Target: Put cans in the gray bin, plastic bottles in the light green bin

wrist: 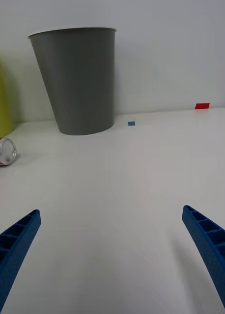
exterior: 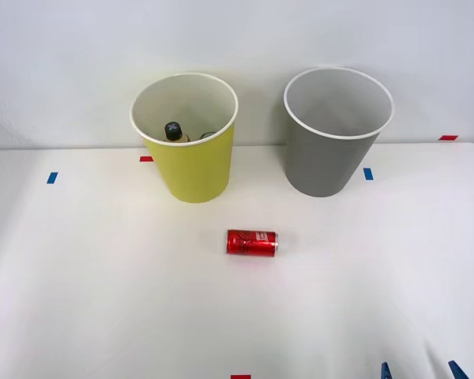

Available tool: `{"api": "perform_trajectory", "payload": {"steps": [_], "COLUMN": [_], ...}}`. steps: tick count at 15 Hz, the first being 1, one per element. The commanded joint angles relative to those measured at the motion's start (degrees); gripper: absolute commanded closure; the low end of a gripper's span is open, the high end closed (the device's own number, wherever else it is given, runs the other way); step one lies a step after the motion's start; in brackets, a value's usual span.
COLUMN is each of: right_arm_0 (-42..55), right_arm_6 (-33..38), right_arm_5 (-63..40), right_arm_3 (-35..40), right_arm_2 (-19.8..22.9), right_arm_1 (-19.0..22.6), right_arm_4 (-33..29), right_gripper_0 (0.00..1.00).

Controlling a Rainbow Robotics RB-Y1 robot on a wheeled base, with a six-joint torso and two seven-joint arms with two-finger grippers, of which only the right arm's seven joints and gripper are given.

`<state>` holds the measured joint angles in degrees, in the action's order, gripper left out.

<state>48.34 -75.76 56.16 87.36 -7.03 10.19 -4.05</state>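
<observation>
Front view: I see the white desk (exterior: 103,300) with both bins standing upright along its far edge, by the wall.
Blue tape, far left: a small blue mark (exterior: 52,178) sits on the desk, well apart from the bins.
Light green bin (exterior: 191,162): left of centre — a plastic bottle (exterior: 173,130) with a dark round cap pokes up inside it, and only the bottle's top shows.
Red tape: one small red mark (exterior: 146,159) lies just beside the light green bin's left side, another (exterior: 240,377) sits at the desk's near edge.
Can (exterior: 252,242): the red can lies on its side on the open desk, nearer me than both bins and roughly between them, touching neither.
Gray bin (exterior: 328,158): right of centre; I can't see anything in it from here.
Blue tape, right: a small mark (exterior: 368,174) lies just beside the gray bin.
Gripper (exterior: 422,371): the right gripper is released — fingers spread wide and holding nothing, low over bare desk at the near right, well apart from the can.
</observation>
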Motion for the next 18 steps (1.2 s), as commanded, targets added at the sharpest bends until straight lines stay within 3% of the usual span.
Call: {"api": "perform_trajectory", "payload": {"steps": [1,18], "right_arm_0": [0.00,0.00], "right_arm_6": [0.00,0.00], "right_arm_5": [0.00,0.00], "right_arm_3": [0.00,0.00], "right_arm_2": [0.00,0.00], "right_arm_1": [0.00,0.00], "right_arm_4": [0.00,0.00], "right_gripper_0": [0.00,0.00]}}
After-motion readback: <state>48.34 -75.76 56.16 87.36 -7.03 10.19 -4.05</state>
